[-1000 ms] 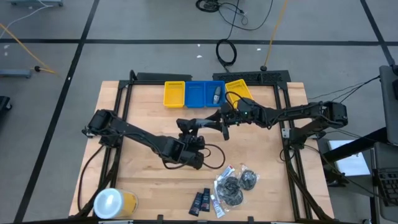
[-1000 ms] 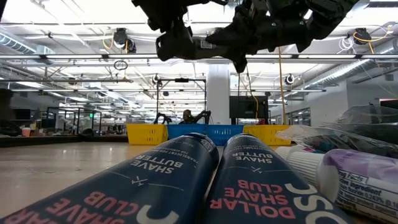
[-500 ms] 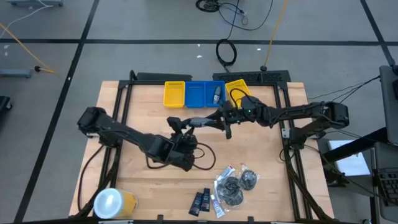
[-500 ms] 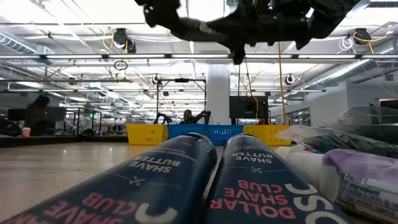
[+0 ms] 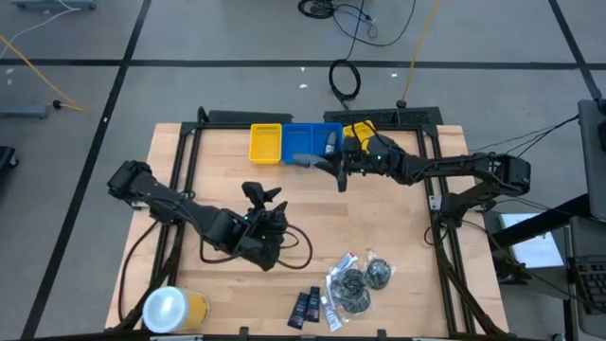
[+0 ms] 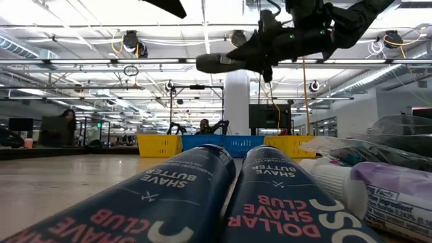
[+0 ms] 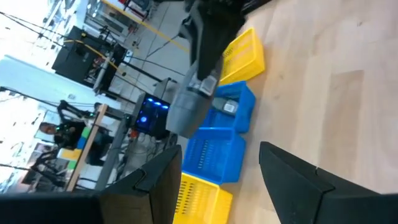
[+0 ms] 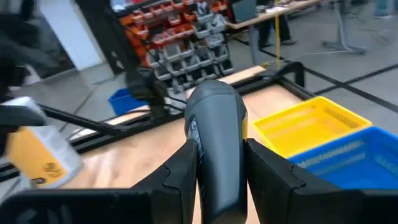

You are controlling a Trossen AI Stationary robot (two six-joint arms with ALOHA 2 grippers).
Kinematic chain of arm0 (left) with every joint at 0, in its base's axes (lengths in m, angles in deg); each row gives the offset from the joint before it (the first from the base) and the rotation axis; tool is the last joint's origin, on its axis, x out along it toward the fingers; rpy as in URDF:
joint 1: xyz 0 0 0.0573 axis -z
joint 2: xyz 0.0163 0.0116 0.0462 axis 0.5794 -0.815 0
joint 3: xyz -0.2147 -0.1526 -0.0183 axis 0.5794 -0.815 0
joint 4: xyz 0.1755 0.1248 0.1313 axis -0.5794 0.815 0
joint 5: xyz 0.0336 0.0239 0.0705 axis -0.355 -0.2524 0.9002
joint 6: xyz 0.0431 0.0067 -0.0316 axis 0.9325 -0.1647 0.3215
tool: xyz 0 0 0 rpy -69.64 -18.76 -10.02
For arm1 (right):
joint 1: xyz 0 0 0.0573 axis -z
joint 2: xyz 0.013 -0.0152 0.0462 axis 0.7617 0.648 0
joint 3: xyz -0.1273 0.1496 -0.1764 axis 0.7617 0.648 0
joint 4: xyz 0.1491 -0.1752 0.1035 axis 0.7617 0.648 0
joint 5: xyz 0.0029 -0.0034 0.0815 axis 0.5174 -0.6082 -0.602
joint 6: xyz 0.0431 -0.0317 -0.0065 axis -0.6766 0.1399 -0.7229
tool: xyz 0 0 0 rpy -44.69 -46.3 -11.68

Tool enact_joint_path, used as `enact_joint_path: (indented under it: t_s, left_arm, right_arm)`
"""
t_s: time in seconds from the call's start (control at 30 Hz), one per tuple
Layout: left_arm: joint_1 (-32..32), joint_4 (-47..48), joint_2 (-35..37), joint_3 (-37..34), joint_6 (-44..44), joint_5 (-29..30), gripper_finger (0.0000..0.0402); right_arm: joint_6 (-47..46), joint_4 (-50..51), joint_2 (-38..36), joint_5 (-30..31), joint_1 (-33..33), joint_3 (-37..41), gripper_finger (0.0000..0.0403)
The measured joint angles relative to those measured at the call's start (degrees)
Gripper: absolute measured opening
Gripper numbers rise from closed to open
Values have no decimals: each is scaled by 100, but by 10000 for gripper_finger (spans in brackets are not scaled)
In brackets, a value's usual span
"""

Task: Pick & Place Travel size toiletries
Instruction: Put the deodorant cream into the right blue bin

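Above the blue tray (image 5: 301, 143) the right gripper (image 5: 322, 162), jaws clenched on a dark grey bottle (image 5: 305, 161), has carried it from mid-tabletop, ready to drop; the left gripper (image 5: 260, 192), jaws released, has withdrawn.

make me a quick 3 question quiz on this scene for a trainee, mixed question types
1. True or false: the right hand is shut on a dark grey bottle.
2. Which tray does the bottle hang above in the high view? A) left yellow tray B) blue tray C) right yellow tray
3. Fill in: the left hand is open and holds ____.

Key:
1. True; the fingers press both sides of the bottle.
2. B.
3. Nothing; it sits over bare table, apart from the tubes and pouches at the near edge.
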Motion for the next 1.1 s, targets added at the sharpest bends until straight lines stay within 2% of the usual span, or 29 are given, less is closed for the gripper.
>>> enact_joint_path:
  t_s: [0.27, 0.47, 0.73, 0.93, 1.1]
  left_arm:
    - [190, 134, 0, -1, -365, -434, 214]
    - [209, 245, -2, -4, -681, -512, 214]
    - [146, 225, -2, -4, -730, -512, 214]
    - [146, 216, -4, -4, -835, -517, 214]
    - [146, 214, -7, -4, -840, -517, 214]
  right_arm:
    - [202, 703, 0, 1141, 257, 0, 105]
    - [358, 1166, 33, 2115, 296, -7, 105]
    - [456, 1176, 439, 2657, 317, -9, 105]
    - [435, 739, 852, 3012, 443, -9, 104]
    - [308, 495, 1175, 3012, 579, -11, 104]
